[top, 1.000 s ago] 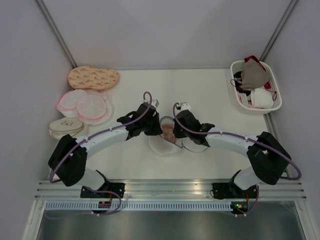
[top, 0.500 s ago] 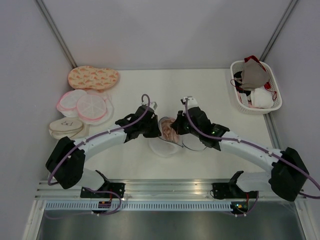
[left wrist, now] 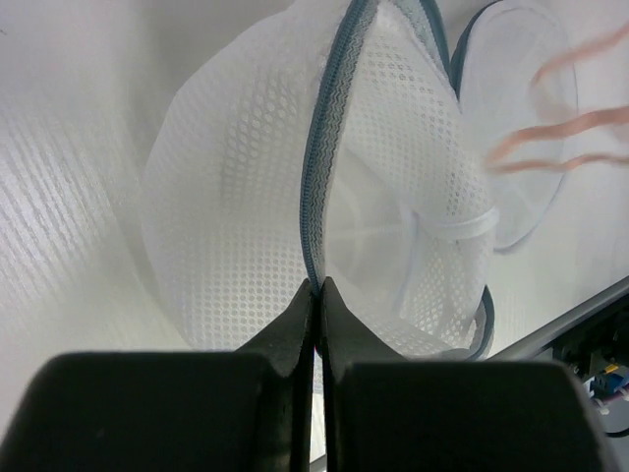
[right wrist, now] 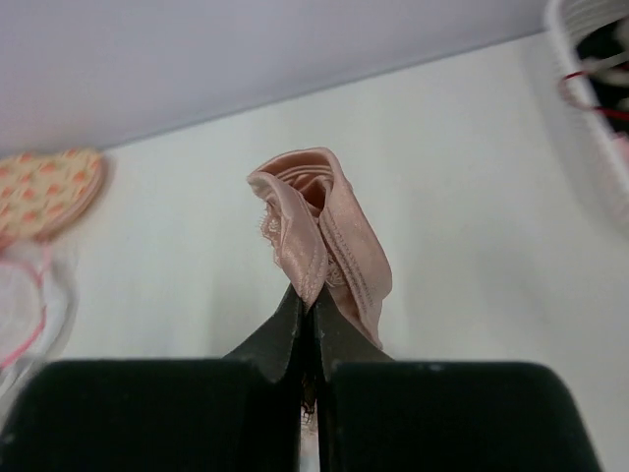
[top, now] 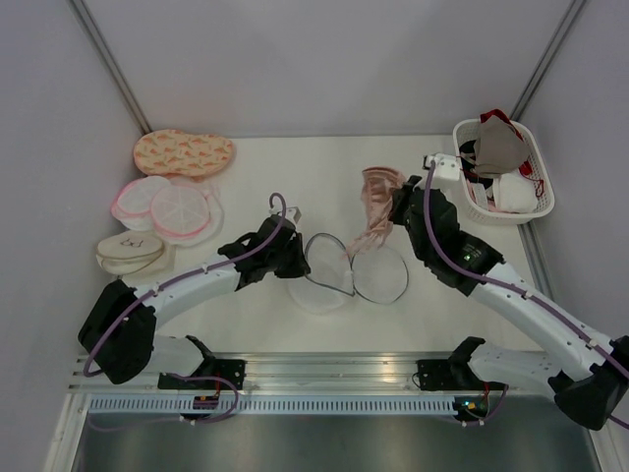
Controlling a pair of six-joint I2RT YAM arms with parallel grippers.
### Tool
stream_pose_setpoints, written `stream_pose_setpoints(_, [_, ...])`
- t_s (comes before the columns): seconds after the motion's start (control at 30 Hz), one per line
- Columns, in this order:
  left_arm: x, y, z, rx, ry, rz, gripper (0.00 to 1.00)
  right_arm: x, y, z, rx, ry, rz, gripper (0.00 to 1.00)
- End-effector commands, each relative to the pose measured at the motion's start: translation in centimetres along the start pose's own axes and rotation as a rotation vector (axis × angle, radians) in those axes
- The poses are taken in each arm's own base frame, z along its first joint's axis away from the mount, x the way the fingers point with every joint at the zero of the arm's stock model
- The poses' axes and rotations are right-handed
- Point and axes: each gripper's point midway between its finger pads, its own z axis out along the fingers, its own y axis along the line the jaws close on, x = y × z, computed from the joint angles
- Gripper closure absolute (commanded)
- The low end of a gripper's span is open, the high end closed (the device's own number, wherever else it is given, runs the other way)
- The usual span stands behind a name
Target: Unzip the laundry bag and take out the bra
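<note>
Here, right end effector (right wrist: 307,298) clenches bra (right wrist: 316,228), straps trailing downward; left end effector (left wrist: 316,291) pinches laundry bag (left wrist: 231,202).

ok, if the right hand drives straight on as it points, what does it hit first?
The right hand grips the bra; beyond it only bare table, then probably the back wall. Depth unclear.

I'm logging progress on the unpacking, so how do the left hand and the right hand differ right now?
The left hand pinches the laundry bag by its blue-grey zipper rim; the right hand pinches the pale pink bra. The left hand sits mid-table at the open bag; the right hand is farther back and right, near the basket, bra straps trailing toward the bag. Both are shut on fabric.
</note>
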Motion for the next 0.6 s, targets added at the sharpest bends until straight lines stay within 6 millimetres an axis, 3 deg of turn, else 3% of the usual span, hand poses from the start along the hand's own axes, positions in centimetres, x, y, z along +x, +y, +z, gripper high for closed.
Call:
stream_pose_setpoints(0.0, [-1.1, -0.6, -1.1, 0.024, -0.065, -0.029, 0.98, -7.1, -6.1, -0.2, 0.294, -0.178, 0.045, 1.00])
stream_pose_setpoints(0.07, [-1.2, -0.2, -1.5, 0.009, -0.087, -0.035, 0.98, -8.7, -8.1, 0.6, 0.369, -0.206, 0.069, 1.00])
stream_pose_setpoints(0.1, [-1.1, -0.2, -1.7, 0.011, -0.087, -0.039, 0.98, -9.7, -10.6, 1.2, 0.430, -0.222, 0.090, 1.00])
stream_pose_setpoints(0.17, [-1.1, -0.1, -2.2, 0.018, -0.097, -0.047, 0.98, -11.1, -13.0, 2.5, 0.488, -0.247, 0.132, 1.00])
stream_pose_setpoints(0.2, [-0.9, 0.0, -2.3, 0.018, -0.097, -0.052, 0.98, -12.0, -15.7, 2.9, 0.546, -0.266, 0.155, 1.00])
stream_pose_setpoints(0.23, [-0.9, 0.0, -2.4, 0.020, -0.100, -0.054, 0.98, -12.1, -17.0, 4.0, 0.583, -0.267, 0.173, 1.00])
stream_pose_setpoints(0.3, [-0.9, -0.1, -2.7, 0.028, -0.106, -0.064, 0.98, -13.8, -20.7, 4.3, 0.672, -0.311, 0.218, 1.00])
stream_pose_setpoints(0.33, [-0.8, -0.1, -2.8, 0.031, -0.105, -0.066, 0.98, -13.7, -22.1, 5.4, 0.710, -0.305, 0.225, 1.00])
stream_pose_setpoints(0.4, [-0.5, 0.0, -3.1, 0.035, -0.100, -0.071, 0.98, -15.1, -24.9, 5.4, 0.798, -0.345, 0.245, 1.00])
stream_pose_setpoints(0.43, [-0.5, 0.0, -3.2, 0.038, -0.102, -0.074, 0.98, -14.7, -27.0, 6.1, 0.856, -0.333, 0.247, 0.99])
stream_pose_setpoints(0.57, [-0.1, 0.0, -3.8, 0.047, -0.104, -0.092, 0.98, -15.5, -32.0, 6.4, 0.943, -0.411, 0.322, 0.99])
